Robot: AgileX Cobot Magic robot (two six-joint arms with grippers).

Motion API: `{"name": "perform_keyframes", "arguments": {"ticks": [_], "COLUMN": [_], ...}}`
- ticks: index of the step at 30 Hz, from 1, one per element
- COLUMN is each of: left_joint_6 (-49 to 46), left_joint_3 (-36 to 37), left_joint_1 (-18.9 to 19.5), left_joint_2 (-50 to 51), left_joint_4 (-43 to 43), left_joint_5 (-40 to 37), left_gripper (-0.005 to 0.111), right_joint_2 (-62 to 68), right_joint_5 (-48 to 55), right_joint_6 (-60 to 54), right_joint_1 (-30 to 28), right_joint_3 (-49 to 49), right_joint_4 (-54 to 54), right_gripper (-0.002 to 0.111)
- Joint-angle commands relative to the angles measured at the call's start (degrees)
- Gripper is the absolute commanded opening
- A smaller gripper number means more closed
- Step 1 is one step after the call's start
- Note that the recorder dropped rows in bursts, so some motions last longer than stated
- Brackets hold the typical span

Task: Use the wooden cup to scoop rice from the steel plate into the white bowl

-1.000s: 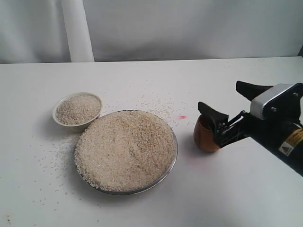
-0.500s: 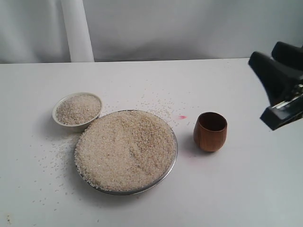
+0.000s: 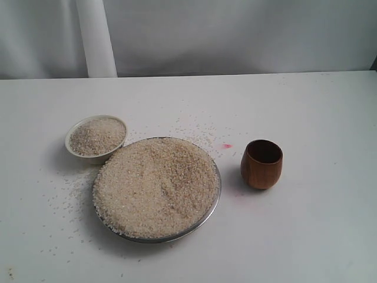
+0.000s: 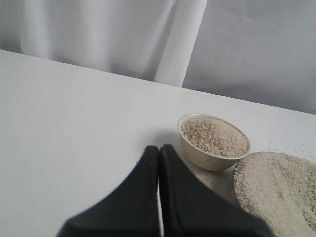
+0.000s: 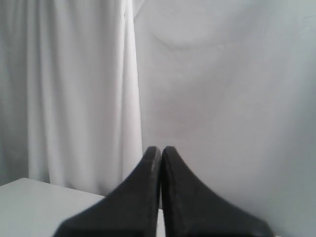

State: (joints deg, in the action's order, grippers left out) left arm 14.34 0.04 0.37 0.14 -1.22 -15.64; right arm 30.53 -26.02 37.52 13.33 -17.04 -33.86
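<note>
The steel plate [image 3: 216, 190] lies in the middle of the table, heaped with rice [image 3: 156, 186]. Touching its far left side stands the white bowl [image 3: 96, 137], full of rice. The wooden cup [image 3: 261, 164] stands upright and empty to the right of the plate, with nothing holding it. Neither arm shows in the exterior view. In the left wrist view my left gripper [image 4: 159, 148] is shut and empty, short of the white bowl [image 4: 213, 142] and the plate's rice [image 4: 281, 190]. My right gripper [image 5: 161, 149] is shut on nothing and faces the white curtain.
Loose grains [image 3: 194, 128] are scattered on the white table around the plate and bowl. A small pink mark [image 3: 227, 145] sits between plate and cup. A white curtain [image 3: 235, 35] and a white post [image 3: 96, 38] stand behind the table.
My right gripper let go of the wooden cup, pulled away up and to the right out of the exterior view, and shut. The cup stays upright where it was.
</note>
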Motion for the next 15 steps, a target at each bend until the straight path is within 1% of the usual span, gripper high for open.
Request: {"name": "perform_keyframes", "arguments": {"ticks": [1,9,15], "left_joint_6": [0.21,0.21,0.21], "left_joint_3": [-0.04,-0.04,-0.04], "left_joint_1": [-0.37,-0.37,-0.37], "left_joint_2": [-0.14,-0.14,-0.14], "left_joint_4": [0.19,0.19,0.19], "left_joint_5": [0.42,0.42,0.42], "left_gripper": [0.0,0.0,0.0], "right_joint_2": [-3.44,-4.24,-4.24], "right_joint_5": [0.82,0.82,2.17], "right_joint_6": [1.81,1.68,-3.27], "right_joint_1": [-0.18,-0.18,-0.18], "right_joint_3": [0.53,0.53,0.53], "right_joint_4": [-1.74,-1.95,-1.8], "right_gripper": [0.0,0.0,0.0]}}
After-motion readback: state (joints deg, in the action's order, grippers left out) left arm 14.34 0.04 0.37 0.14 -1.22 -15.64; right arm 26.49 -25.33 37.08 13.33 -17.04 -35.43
